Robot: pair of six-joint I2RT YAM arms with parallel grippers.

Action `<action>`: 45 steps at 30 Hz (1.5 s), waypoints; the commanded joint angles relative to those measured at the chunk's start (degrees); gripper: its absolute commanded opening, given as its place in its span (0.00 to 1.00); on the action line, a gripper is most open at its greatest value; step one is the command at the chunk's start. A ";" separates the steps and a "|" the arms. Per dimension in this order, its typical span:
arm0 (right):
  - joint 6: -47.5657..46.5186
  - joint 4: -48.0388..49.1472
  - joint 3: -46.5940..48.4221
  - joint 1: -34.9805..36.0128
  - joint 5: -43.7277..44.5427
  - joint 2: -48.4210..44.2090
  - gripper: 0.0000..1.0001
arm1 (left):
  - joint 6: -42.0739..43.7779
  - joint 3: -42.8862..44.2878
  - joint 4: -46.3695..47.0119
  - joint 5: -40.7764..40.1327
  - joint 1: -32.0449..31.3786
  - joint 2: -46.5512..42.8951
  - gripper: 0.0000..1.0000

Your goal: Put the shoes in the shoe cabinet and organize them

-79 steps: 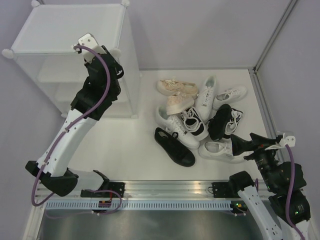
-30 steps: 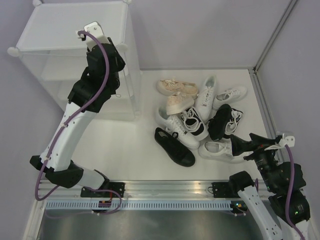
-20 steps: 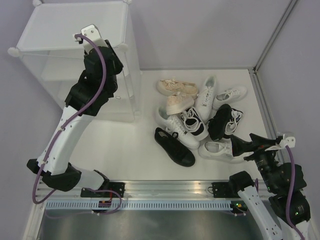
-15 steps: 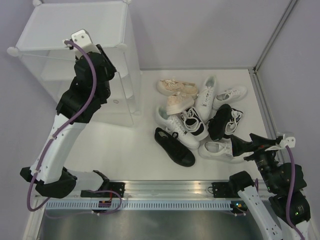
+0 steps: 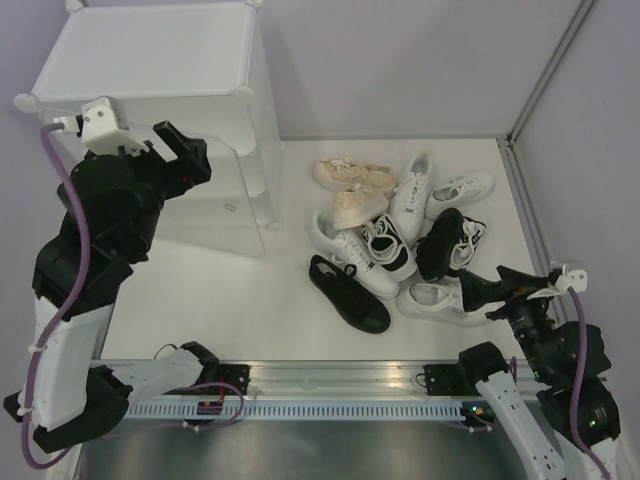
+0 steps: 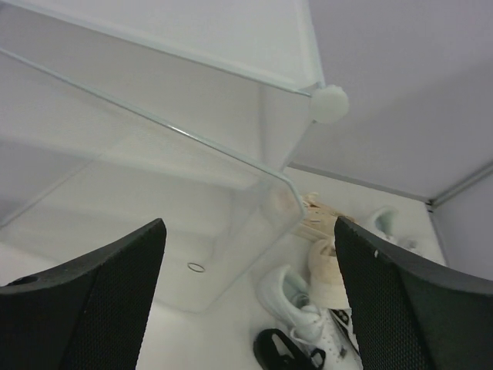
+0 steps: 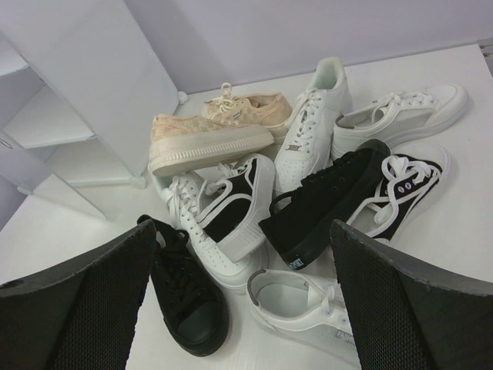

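The shoe cabinet (image 5: 150, 60) stands at the back left, its frosted door panel (image 5: 215, 225) swung outward. My left gripper (image 5: 188, 160) hovers open in front of the cabinet's top, holding nothing. The left wrist view shows the door panel (image 6: 192, 231) ahead of the open left gripper (image 6: 250, 308). The shoes (image 5: 400, 235) lie piled at centre right: beige (image 5: 355, 190), all-black (image 5: 348, 292), black-and-white (image 5: 450, 242) and white ones. My right gripper (image 5: 488, 290) is open beside a white sneaker (image 5: 435, 298). From the right wrist, the open right gripper (image 7: 246, 308) hangs above that pile (image 7: 231, 204).
A round corner connector (image 6: 329, 102) caps the cabinet's near top corner. The aluminium rail (image 5: 330, 385) with both arm bases runs along the near edge. A wall frame (image 5: 545, 70) bounds the right side.
My left arm has drawn back to the left, away from the cabinet's top front edge. Its jaws have opened, and the door panel has swung further out. The right arm has not moved.
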 commanded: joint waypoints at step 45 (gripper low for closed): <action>0.67 -0.04 -0.63 0.40 -0.39 2.06 0.98 | -23.95 -19.22 -9.68 -26.91 -14.37 9.48 0.94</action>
